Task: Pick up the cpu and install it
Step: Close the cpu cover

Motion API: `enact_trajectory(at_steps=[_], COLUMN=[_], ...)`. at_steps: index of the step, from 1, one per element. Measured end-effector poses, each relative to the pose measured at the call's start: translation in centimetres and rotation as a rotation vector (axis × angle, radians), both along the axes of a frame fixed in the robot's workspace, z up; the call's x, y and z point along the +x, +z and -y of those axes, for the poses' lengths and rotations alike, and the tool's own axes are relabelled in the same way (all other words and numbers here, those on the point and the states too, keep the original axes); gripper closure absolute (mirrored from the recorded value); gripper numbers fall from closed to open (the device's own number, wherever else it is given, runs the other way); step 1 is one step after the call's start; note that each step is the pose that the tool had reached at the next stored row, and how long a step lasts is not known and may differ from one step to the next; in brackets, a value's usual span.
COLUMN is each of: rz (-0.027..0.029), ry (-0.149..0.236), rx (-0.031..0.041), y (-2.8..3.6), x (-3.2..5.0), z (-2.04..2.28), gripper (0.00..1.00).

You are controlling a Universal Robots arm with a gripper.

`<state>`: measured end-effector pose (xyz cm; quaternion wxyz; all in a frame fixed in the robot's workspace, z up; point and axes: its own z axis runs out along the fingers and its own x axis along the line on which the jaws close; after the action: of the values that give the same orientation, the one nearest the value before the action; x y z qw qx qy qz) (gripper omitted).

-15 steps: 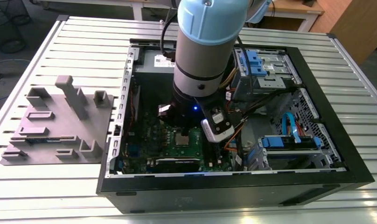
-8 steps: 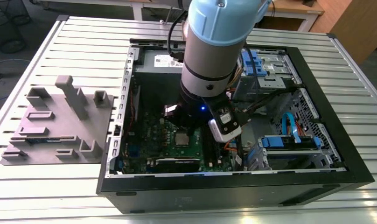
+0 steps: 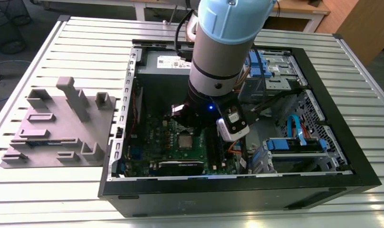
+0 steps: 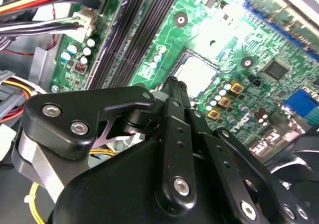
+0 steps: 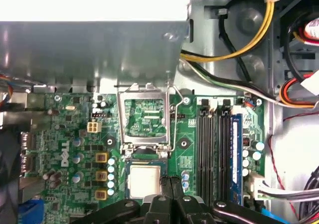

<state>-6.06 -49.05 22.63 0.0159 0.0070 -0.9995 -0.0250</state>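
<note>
The hand (image 5: 168,180), fingers pressed together and holding nothing, hangs over the cpu (image 5: 142,181) beside the raised socket frame (image 5: 147,145).

Exterior view looks down on whole PC case (image 3: 243,194); both wrist views close over mobo (image 5: 60,119) (shared).

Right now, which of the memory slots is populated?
The slot farthest from the cpu, toward the case wall: it holds the memory stick standing on edge. The other slots between it and the socket are empty black channels.
</note>
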Motion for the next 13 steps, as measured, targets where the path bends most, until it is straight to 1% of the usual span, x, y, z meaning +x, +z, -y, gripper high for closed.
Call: enact_trajectory(at_steps=[2, 6, 8, 13], rz=[0.0001, 0.0001, 0.0001, 0.0], ry=[0.003, 0.02, 0.031, 0.045], rx=[0.0004, 0.0041, 0.0046, 0.0049], y=[-0.03, -0.07, -0.1, -0.21], x=[0.08, 0.14, 0.15, 0.33], z=[-0.16, -0.25, -0.31, -0.6], gripper=[0.89, 0.89, 0.89, 0.89])
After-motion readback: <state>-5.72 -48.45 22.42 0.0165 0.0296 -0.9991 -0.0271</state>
